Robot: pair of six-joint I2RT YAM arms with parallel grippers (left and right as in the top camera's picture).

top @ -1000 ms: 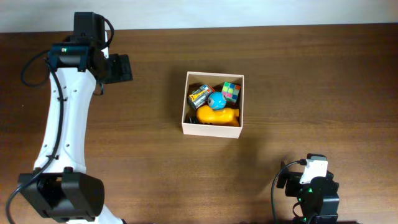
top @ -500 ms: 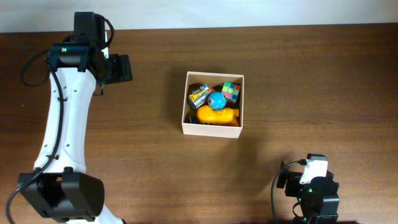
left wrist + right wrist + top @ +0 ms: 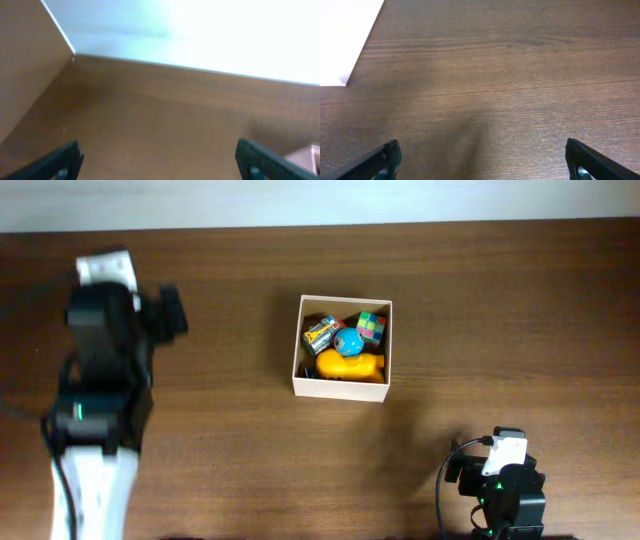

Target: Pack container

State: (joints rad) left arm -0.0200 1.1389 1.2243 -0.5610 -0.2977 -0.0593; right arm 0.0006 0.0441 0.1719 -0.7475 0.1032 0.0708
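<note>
Both my pincers gape wide and hold nothing, left pincer [image 3: 157, 150] near the far left corner, right pincer [image 3: 482, 149] by the near edge toward the right corner; the container [image 3: 340, 389] sits about the middle of the table [image 3: 500, 300], small toys [image 3: 350, 365] inside.

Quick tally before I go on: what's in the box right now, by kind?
Puzzle cube: 1
Blue round toy: 1
Orange toy: 1
Silver can-like toy: 1
Total: 4 visible in the container from overhead.
</note>
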